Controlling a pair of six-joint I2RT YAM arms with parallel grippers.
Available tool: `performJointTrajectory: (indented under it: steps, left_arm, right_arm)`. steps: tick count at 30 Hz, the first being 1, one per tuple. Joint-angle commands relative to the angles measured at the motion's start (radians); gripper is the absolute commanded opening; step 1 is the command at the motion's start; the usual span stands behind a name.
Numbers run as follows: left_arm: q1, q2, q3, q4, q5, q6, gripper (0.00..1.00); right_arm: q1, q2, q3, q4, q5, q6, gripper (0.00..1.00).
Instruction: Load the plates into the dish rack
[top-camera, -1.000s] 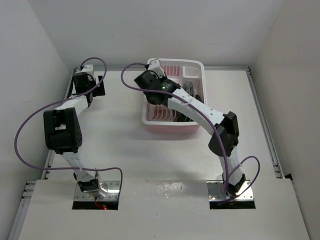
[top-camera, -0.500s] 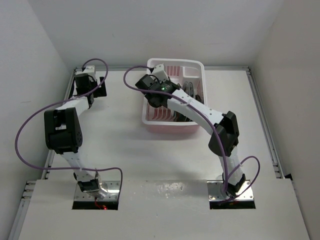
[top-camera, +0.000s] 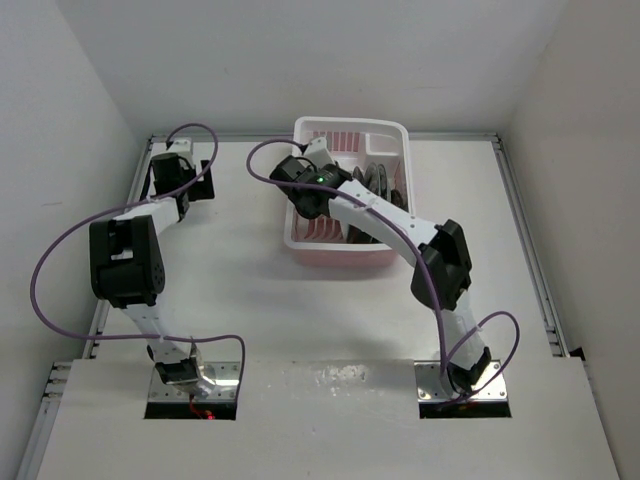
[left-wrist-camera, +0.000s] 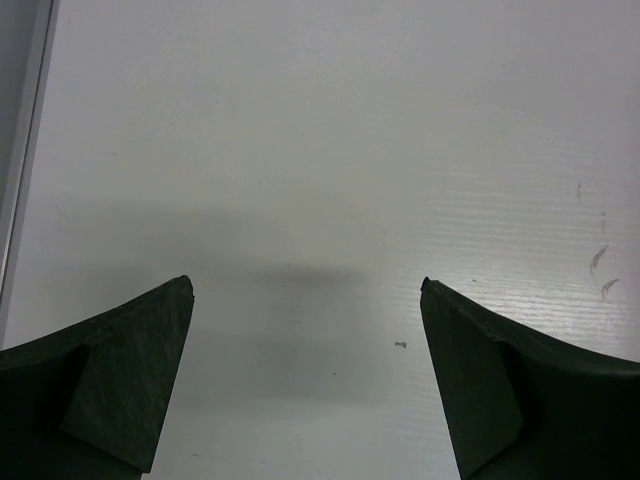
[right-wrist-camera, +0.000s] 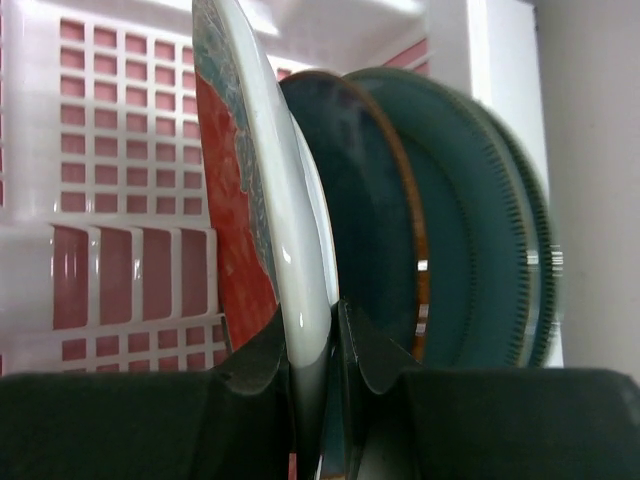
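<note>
From above, the pink-and-white dish rack (top-camera: 349, 125) sits at the far middle of the tabletop (top-camera: 250, 300). The right pincer (top-camera: 318, 156) reaches into its left part, with dark plates (top-camera: 381, 181) standing on edge to its right. The left pincer (top-camera: 203, 178) is well apart from the rack, near the far left corner.

In the left wrist view, the left pincer (left-wrist-camera: 305, 283) is spread wide over bare tabletop (left-wrist-camera: 300, 120), with nothing between its fingers.

In the right wrist view, the right pincer (right-wrist-camera: 312, 320) pinches the lower rim of the red plate (right-wrist-camera: 235, 220), which stands upright inside the dish rack (right-wrist-camera: 120, 180). Just beside it stand the darker teal plate (right-wrist-camera: 360, 220) and 2 grey-teal plates (right-wrist-camera: 470, 230).
</note>
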Motion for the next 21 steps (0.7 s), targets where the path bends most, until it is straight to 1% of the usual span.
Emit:
performJointTrajectory:
  steps: [1, 4, 7, 9, 10, 12, 13, 15, 16, 18, 21]
  left_arm:
    - [0.006, -0.042, -0.018, 0.052, 0.016, 0.003, 1.00]
    - [0.006, -0.042, -0.018, 0.052, 0.016, 0.003, 1.00]
    - [0.006, -0.051, -0.018, 0.052, 0.025, 0.003, 1.00]
    - [0.006, -0.051, -0.018, 0.052, 0.025, 0.003, 1.00]
    - [0.006, -0.051, -0.018, 0.052, 0.025, 0.003, 1.00]
    - [0.006, -0.051, -0.018, 0.052, 0.025, 0.003, 1.00]
    - [0.006, -0.051, -0.018, 0.052, 0.025, 0.003, 1.00]
    - [0.006, -0.051, -0.018, 0.052, 0.025, 0.003, 1.00]
    - [0.006, -0.051, -0.018, 0.052, 0.025, 0.003, 1.00]
    - [0.006, -0.051, -0.018, 0.052, 0.025, 0.003, 1.00]
    - [0.006, -0.051, -0.018, 0.052, 0.035, 0.003, 1.00]
  right_arm:
    - [-0.008, -0.008, 0.021, 0.013, 0.044, 0.043, 0.00]
    - [-0.031, -0.008, 0.015, -0.001, -0.002, 0.083, 0.00]
    - [-0.039, 0.001, 0.019, -0.019, -0.013, 0.101, 0.00]
    - [-0.042, 0.009, 0.041, -0.036, -0.015, 0.113, 0.09]
    - [-0.042, 0.009, 0.044, -0.048, -0.015, 0.115, 0.17]
    - [-0.042, 0.001, 0.041, -0.042, -0.007, 0.120, 0.22]
    - [-0.044, -0.008, 0.036, -0.039, -0.009, 0.116, 0.27]
    - [-0.041, -0.017, 0.036, -0.038, -0.006, 0.118, 0.30]
    - [-0.042, -0.022, 0.038, -0.036, -0.001, 0.115, 0.35]
    - [-0.036, -0.036, 0.036, -0.025, 0.002, 0.101, 0.41]
    - [-0.027, -0.057, 0.035, 0.004, -0.001, 0.068, 0.46]
